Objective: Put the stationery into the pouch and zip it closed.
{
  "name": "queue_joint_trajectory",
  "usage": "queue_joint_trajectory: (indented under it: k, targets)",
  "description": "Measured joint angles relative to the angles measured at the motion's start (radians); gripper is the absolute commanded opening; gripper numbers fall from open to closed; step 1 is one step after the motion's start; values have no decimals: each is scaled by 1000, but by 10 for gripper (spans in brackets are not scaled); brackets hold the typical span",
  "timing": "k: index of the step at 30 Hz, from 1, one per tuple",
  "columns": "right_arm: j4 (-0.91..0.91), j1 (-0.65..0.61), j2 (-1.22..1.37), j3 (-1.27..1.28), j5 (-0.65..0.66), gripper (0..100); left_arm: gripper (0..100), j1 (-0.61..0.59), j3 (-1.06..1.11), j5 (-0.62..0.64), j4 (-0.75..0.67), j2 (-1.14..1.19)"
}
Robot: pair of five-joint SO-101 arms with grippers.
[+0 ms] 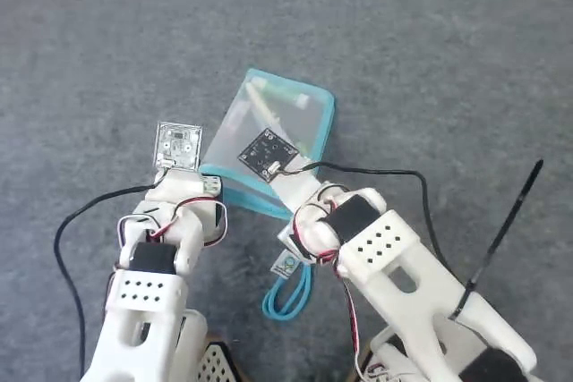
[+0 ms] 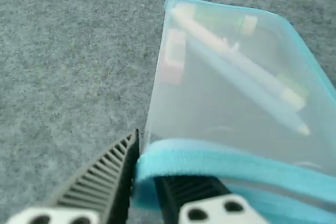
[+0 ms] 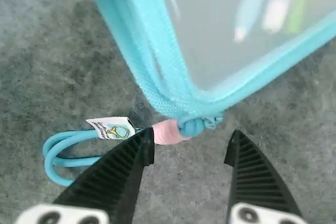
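Several pens (image 2: 236, 61) sit in the pouch (image 1: 235, 127) at mid-surface. My left gripper (image 2: 143, 174) pinches its 8 o'clock corner; my right gripper (image 3: 191, 140), part open, straddles the zipper pull (image 3: 197, 125) at 6 o'clock. I judge zipping is next: clamp the pull.

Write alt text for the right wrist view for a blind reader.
The open right gripper has its black fingers either side of a pink and turquoise zip pull at the corner of a translucent pouch with turquoise edging, on grey carpet. Inside it pens show faintly, and a turquoise cord loop with a white tag lies beside the pull.
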Motion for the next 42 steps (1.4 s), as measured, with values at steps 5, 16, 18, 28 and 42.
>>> queue_joint_trajectory:
  k: [5, 16, 18, 28, 42]
  targets:
    - [-77, 11, 110, 0, -38, 231, 9, 0, 0, 0, 0, 0]
    - [-117, 127, 308, -60, -157, 0, 9, 8, 0, 0, 0, 0]
    - [-117, 127, 307, -60, -157, 26, 9, 8, 0, 0, 0, 0]
    - [-38, 129, 112, -60, -66, 6, 9, 0, 0, 0, 0, 0]
    - [255, -150, -253, -242, 92, 6, 9, 81, 0, -14, 48, 0]
